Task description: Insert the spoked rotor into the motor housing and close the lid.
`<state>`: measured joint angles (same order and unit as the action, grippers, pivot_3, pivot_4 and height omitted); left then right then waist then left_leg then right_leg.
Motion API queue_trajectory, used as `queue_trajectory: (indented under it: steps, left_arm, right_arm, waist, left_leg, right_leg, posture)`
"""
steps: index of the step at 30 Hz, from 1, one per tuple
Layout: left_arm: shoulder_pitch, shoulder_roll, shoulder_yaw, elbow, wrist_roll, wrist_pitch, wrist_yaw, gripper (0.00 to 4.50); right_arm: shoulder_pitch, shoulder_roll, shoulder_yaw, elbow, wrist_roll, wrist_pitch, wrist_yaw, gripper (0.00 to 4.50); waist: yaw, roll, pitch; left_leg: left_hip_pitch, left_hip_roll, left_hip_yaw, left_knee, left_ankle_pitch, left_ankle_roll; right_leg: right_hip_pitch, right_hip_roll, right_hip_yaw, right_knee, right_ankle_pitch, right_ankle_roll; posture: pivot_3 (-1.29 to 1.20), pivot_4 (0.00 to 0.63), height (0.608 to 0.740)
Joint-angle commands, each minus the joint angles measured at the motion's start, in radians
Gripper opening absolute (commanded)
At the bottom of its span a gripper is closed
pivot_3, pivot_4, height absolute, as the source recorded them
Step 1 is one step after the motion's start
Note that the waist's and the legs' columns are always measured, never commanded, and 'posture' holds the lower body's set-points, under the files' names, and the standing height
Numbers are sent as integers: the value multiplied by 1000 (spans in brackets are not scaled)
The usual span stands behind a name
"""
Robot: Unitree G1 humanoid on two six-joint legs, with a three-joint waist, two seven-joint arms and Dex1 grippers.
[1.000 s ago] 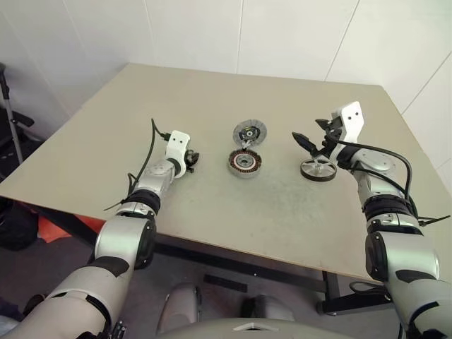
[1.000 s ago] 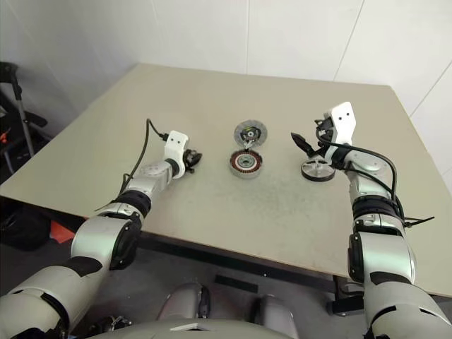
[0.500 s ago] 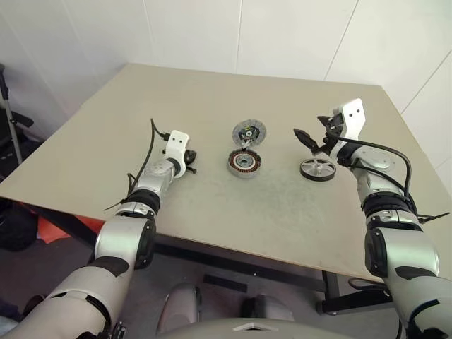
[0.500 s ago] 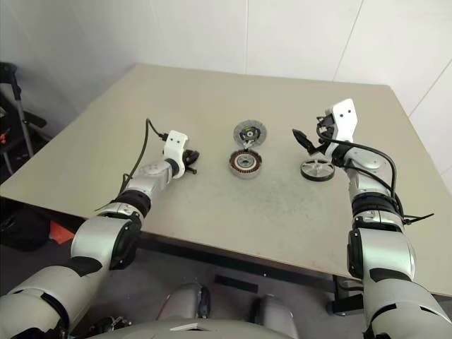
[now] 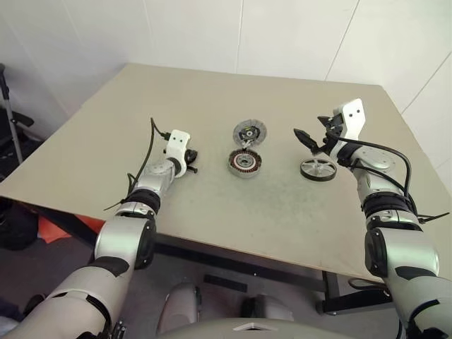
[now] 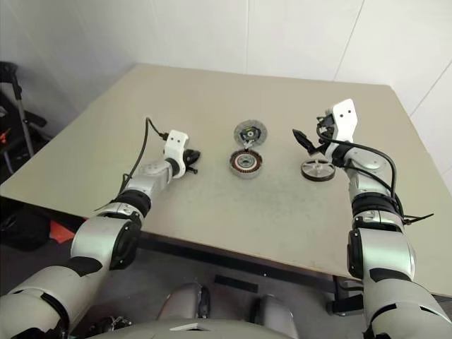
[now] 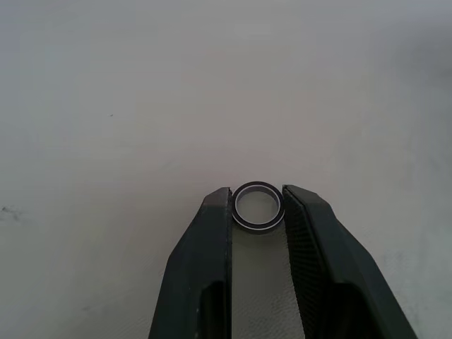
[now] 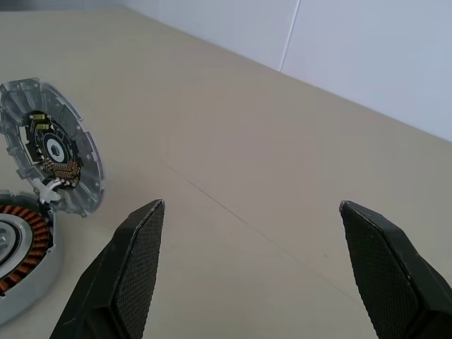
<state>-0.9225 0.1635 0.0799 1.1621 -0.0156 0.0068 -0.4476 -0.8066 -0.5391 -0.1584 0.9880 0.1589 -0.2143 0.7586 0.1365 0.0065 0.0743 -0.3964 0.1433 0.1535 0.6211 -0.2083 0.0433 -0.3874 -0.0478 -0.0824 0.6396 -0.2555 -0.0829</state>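
Left wrist view: left gripper (image 7: 258,205) pinched small metal ring (image 7: 258,207) between fingertips over table (image 7: 141,106). Right gripper (image 8: 254,268) stood wide, holding nothing, above rotor (image 5: 318,169) lying on table. Housing (image 5: 245,164) sat at table centre, lid (image 5: 250,132) leaning on its far side.

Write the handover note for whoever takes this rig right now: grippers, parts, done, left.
Left gripper: fingers closed on a small metal ring, just above the table.
Right gripper: wide open, empty, hovering above the spoked rotor.
Motor housing sits mid-table, windings exposed; the lid leans against its far side. The rotor lies on the table to the housing's right.
Done: nothing assembled.
Left: pick up the rotor, seat it in the housing, close the lid.
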Motion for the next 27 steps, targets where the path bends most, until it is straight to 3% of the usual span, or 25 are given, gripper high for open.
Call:
queue_trajectory:
  steps: [1, 11, 27]
  left_arm:
    - [-10, -8, 1, -100, -36, 21, -71, 827]
    - [-9, -123, -106, -303, -51, 169, -240, 827]
    - [-141, -169, -155, -60, 32, 73, -165, 827]
  right_arm:
    - [-20, -2, -12, -16, 6, -18, -2, 4497]
    - [-14, 11, -9, -29, 6, -15, -1, 4497]
    - [13, 15, -17, -79, 15, -10, -9, 4497]
  waist:
    - [1, 0, 0]
    - [17, 0, 0]
    - [16, 0, 0]
  left_leg:
    - [0, 0, 0, 0, 0, 0]
    - [-5, 0, 0, 1, 0, 1]
    - [-7, 0, 0, 5, -1, 3]
  right_leg:
    - [0, 0, 0, 0, 0, 0]
    - [-4, 0, -1, 0, 0, 0]
    - [-5, -1, -1, 1, 1, 1]
  posture:
    - [0, 0, 740]
    - [0, 0, 740]
    - [0, 0, 740]
